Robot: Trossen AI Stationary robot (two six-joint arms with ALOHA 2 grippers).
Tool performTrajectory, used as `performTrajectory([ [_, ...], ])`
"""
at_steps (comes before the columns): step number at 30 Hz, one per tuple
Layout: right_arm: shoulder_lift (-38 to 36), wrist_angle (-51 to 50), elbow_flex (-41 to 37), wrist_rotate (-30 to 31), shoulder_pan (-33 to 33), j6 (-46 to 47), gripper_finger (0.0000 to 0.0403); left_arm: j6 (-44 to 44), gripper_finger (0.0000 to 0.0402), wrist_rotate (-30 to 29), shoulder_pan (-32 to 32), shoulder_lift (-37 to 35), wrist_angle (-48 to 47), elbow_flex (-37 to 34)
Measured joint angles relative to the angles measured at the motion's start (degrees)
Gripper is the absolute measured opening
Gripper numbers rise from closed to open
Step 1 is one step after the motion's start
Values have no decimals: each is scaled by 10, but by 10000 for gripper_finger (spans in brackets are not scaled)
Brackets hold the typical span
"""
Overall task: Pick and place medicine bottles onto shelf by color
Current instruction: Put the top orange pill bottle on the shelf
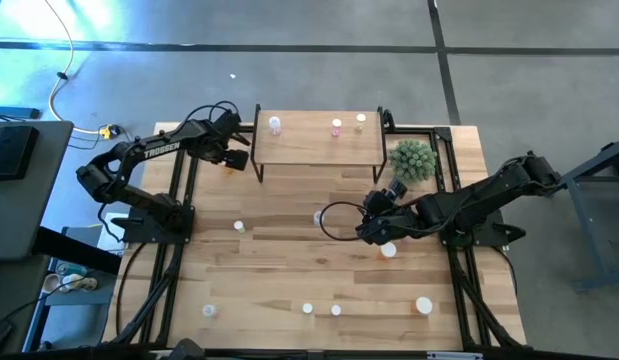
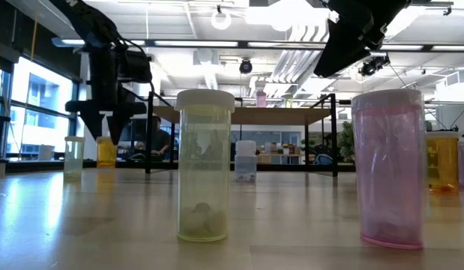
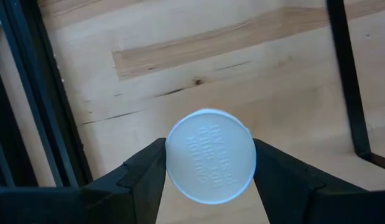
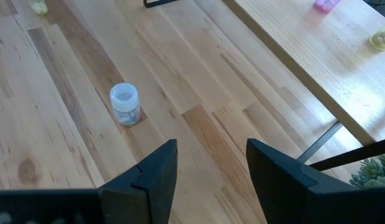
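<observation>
Three bottles (image 1: pixel 336 126) already on shelf (image 1: pixel 314 150); seven or so left on table (image 1: pixel 279 270). Left gripper (image 3: pixel 208 180) closed on white-capped bottle (image 3: pixel 210 155) beside shelf's left end. Right gripper (image 4: pixel 211 168) open, empty, over mid-table.

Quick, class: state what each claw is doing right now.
Left claw: closed on a white-capped bottle, beside the shelf.
Right claw: open, holding nothing.

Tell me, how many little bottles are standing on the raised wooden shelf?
3. All stand along the back edge of the shelf: one bottle near the end by the left arm, a pink bottle past the middle, and a pale yellow-green bottle beside it. None looks hidden.
</observation>
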Motion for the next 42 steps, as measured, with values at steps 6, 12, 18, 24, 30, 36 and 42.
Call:
performTrajectory([
  [6,0,0,0,0,0,0,183,8,206,10,0,-16,-10,0],
  [12,0,0,0,0,0,0,183,5,206,17,0,-35,-15,0],
  [18,0,0,0,0,0,0,183,13,206,34,0,-62,-45,1],
  [24,0,0,0,0,0,0,183,19,206,28,0,-89,-90,1],
  [30,0,0,0,0,0,0,183,19,206,18,0,-121,-136,1],
  [36,0,0,0,0,0,0,183,19,206,20,-18,-149,-157,1],
  [42,0,1,0,0,0,0,183,13,206,67,-72,-155,-157,1],
])
